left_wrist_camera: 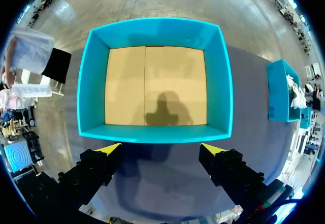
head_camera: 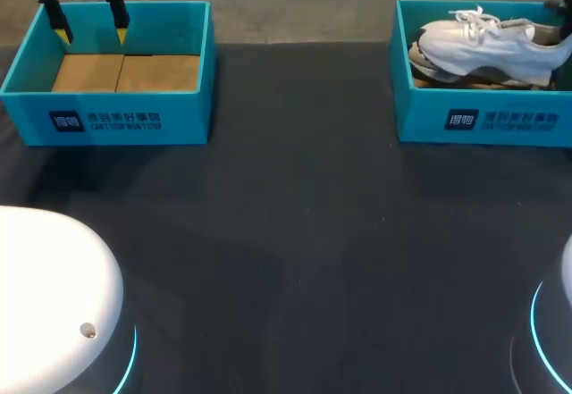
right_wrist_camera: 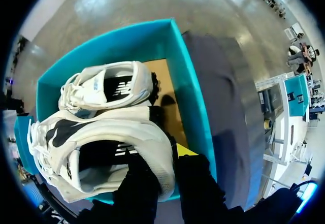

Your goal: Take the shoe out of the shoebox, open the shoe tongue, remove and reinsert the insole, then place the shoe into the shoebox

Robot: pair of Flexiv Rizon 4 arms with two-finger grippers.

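The right pincer (right_wrist_camera: 163,157) is pinching the heel wall of the nearer shoe (right_wrist_camera: 96,132), with 1 finger inside the opening and 1 outside. That stiff rim is probably giving it a firm hold for lifting the shoe from the shoebox (right_wrist_camera: 189,87). The other shoe (right_wrist_camera: 104,87) is lying just ahead. The left pincer (left_wrist_camera: 161,148) is hanging spread above the empty box (left_wrist_camera: 91,82), likely parked out of the way, and the shoe is lying well apart from it across the table (head_camera: 295,233).

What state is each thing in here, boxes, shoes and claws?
left shoebox: open, empty.
right shoebox: open, two shoes inside.
near shoe: in right shoebox, heel gripped.
far shoe: lying in right shoebox, not gripped.
left claw: open, over left shoebox.
right claw: shut on near shoe's heel.
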